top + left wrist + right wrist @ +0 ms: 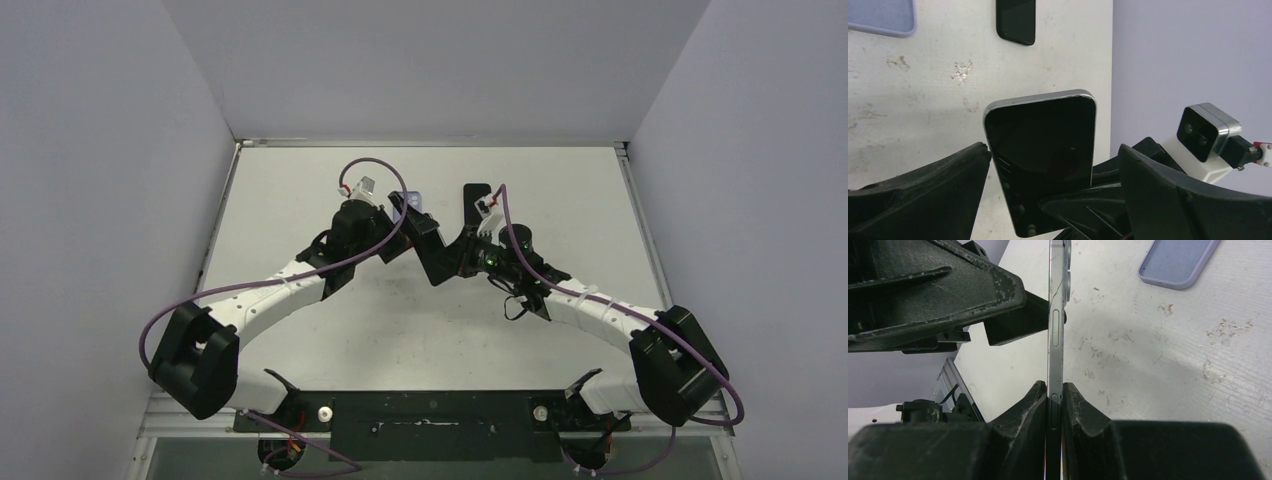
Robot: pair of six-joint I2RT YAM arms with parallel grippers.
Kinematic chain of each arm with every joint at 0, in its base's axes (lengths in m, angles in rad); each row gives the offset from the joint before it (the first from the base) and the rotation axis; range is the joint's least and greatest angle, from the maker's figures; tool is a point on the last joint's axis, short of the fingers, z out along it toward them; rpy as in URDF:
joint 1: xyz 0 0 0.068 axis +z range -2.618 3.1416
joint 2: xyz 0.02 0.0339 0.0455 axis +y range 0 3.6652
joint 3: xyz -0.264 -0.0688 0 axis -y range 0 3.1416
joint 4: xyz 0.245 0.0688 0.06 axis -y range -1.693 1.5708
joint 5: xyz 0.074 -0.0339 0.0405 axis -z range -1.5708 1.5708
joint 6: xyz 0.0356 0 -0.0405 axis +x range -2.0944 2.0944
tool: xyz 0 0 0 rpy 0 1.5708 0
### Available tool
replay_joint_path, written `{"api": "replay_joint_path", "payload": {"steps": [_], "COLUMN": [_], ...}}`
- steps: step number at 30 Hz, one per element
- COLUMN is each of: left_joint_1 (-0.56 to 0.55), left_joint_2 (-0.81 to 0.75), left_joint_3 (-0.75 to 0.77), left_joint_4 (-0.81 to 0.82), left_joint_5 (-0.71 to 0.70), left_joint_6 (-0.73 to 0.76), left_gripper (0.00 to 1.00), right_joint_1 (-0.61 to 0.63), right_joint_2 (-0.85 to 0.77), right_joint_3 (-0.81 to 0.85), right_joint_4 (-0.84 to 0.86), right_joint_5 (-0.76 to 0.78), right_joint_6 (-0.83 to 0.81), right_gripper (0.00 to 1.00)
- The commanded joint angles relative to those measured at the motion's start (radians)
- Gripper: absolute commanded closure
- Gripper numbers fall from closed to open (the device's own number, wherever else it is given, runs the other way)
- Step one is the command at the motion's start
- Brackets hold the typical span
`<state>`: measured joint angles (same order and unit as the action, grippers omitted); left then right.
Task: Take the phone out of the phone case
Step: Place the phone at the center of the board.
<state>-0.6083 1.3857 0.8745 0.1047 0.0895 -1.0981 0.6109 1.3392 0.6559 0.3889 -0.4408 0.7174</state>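
The phone [1055, 290] is already free of the case [1178, 262], which lies by itself on the worktop [1158, 355], well apart from it. The right pincer [1055, 400] is pressed together on the phone's two flat faces at its lower end and holds it upright, edge-on to its own camera and clear of the worktop. The left pincer [1053, 150] is spread wide and straddles the phone's width. One finger sits touching or just beside a long edge, which of the two cannot be told, and the other stands clearly apart. The phone looks like a rigid slab of glass and metal, so it should not bend. It is probably smooth and slippery and likely to crack if dropped. Being pinched at one end only, its weight could tip or slide it in the grip. A firmer hold would be across the long metal edges near the middle, clear of the side button [1056, 335], with moderate squeeze only
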Motion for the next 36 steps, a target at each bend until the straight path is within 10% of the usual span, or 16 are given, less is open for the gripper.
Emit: {"api": "replay_joint_path", "payload": {"steps": [1,15,20,25,36], "left_joint_1": [-0.022,-0.094,-0.095,-0.092,-0.066], "left_joint_2": [0.009,0.056,0.037,0.041,0.220], "left_joint_3": [0.015,0.032,0.032,0.063,0.231], "left_joint_4": [0.090,0.002,-0.017,-0.095,-0.420], "left_joint_5": [0.010,-0.111,-0.146,-0.199,-0.245], "left_joint_6": [-0.035,-0.013,0.036,0.147,0.496], "left_gripper": [0.04,0.28,0.70,0.99,1.00], "right_joint_1": [0.013,0.056,0.058,0.056,-0.028], "right_joint_2": [-0.020,-0.021,-0.030,-0.047,-0.148], "right_joint_3": [0.004,0.007,-0.011,-0.022,-0.072], "right_joint_4": [0.113,0.078,0.065,0.042,-0.153], "right_joint_5": [0.004,0.048,0.069,0.089,0.197], "right_joint_6": [-0.015,-0.064,-0.074,-0.085,-0.111], "right_gripper": [1.00,1.00,0.97,0.73,0.19]}}
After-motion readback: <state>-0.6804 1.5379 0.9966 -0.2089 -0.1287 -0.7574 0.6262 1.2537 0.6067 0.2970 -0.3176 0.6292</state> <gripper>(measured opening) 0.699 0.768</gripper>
